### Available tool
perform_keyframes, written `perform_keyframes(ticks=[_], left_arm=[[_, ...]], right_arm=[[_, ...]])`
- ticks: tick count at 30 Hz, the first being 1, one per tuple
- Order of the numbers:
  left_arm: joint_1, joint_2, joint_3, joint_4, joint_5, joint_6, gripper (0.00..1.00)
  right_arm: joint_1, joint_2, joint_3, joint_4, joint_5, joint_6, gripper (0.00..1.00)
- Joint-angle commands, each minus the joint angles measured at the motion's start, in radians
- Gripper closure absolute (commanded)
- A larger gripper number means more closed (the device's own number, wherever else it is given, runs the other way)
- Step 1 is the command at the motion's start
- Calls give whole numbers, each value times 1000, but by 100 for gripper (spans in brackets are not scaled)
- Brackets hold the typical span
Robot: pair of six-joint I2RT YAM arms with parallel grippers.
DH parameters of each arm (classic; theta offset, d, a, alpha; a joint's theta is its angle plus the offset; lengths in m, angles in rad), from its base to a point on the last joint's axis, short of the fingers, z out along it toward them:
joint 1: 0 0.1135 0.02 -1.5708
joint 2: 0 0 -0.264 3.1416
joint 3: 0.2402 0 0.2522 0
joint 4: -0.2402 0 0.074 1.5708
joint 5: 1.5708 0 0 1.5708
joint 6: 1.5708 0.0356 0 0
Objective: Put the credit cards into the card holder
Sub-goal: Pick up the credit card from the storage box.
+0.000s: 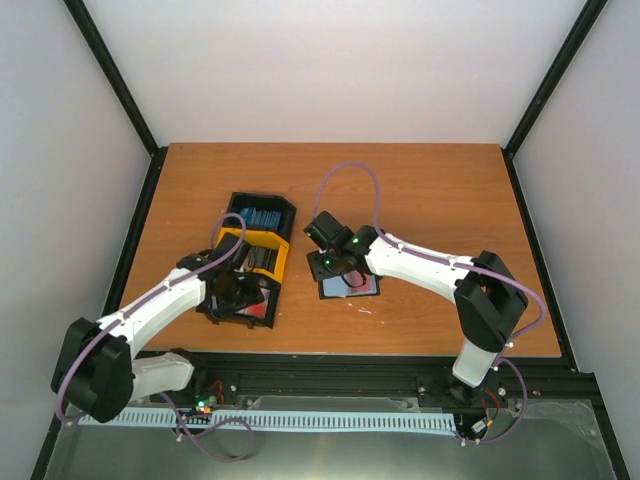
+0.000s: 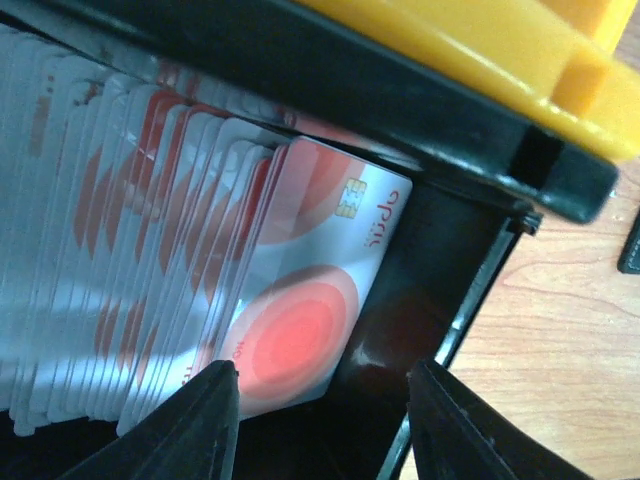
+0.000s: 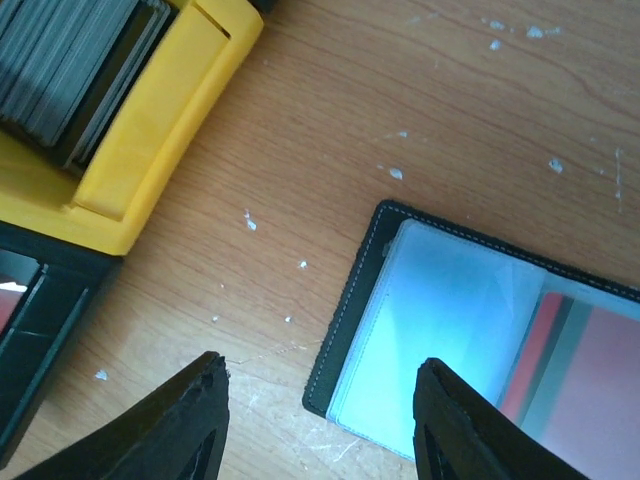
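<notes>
Left gripper (image 2: 325, 420), wide, over white red-blotched plastic cards (image 2: 300, 330); right gripper (image 3: 320, 420), wide, above open black folding wallet (image 3: 440, 320): I judge most loading remains.

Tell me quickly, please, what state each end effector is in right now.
Left end effector: open, empty, over the white red-blotched plastic cards.
Right end effector: open, empty, over the flat black card holder.
</notes>
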Motion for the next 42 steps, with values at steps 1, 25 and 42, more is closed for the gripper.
perform_keyframes(ticks=[1, 25, 42], left_arm=[[6, 40, 40, -43, -67, -17, 52], [6, 124, 138, -11, 13, 61, 69], [6, 104, 93, 10, 179, 49, 77]], right_arm=[[-9, -2, -29, 29, -15, 12, 49], [-34, 0, -49, 30, -2, 3, 50], [-36, 13, -55, 16, 19, 20, 50]])
